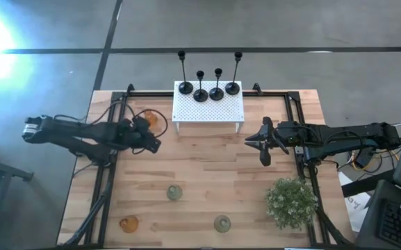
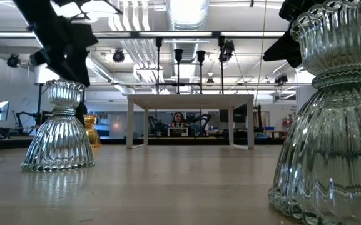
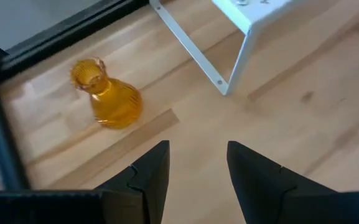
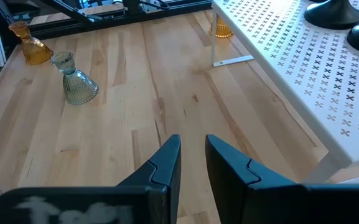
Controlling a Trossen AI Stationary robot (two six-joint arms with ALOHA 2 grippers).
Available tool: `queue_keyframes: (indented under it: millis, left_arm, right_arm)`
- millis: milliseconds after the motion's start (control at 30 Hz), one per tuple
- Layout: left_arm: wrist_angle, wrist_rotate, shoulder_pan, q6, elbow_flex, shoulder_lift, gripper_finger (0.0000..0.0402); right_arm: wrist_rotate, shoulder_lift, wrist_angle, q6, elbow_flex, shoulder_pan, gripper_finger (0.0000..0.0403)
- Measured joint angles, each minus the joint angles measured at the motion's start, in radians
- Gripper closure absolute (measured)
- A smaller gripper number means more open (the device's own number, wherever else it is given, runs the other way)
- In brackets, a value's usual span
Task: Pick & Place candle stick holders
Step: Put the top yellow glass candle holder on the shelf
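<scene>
No brand or lettering can be read on anything. The left claw (image 1: 151, 142) hangs well above the tabletop (image 1: 207, 180), fingers parted with nothing between them, near an amber holder (image 3: 106, 96) by the white rack (image 1: 208, 105). The right claw (image 1: 261, 144) reaches in from the right side — open a little, empty. Four black holders (image 1: 209, 89) stand on the rack; two green holders (image 1: 175, 192) and another amber one (image 1: 128, 223) sit on the front boards, beside a bushy plant (image 1: 292, 201).
</scene>
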Motion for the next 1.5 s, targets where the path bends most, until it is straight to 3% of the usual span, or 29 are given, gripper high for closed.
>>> queue_keyframes:
  millis: [167,567,767,1133,1300,1500]
  left_arm:
    - [0.163,-0.024,0.0,-0.041,-0.122,0.0,0.0236]
    - [0.208,-0.214,0.001,-0.264,-0.273,0.002,0.0236]
    - [0.316,-0.229,0.002,-0.293,-0.373,0.002,0.0236]
    - [0.659,-0.226,0.043,-0.202,-0.529,0.002,0.0232]
    - [0.825,-0.23,0.096,-0.066,-0.578,0.003,0.0206]
    - [0.903,-0.244,0.166,0.032,-0.597,0.003,0.0165]
  right_arm:
    - [0.0,0.0,0.0,0.0,0.0,0.0,0.0335]
    - [0.0,0.0,0.0,0.0,0.0,0.0,0.0335]
    - [0.0,0.0,0.0,0.0,0.0,0.0,0.0335]
    - [0.0,0.0,0.0,0.0,0.0,0.0,0.0335]
    - [0.0,0.0,0.0,0.0,0.0,0.0,0.0335]
    - [0.0,0.0,0.0,0.0,0.0,0.0,0.0335]
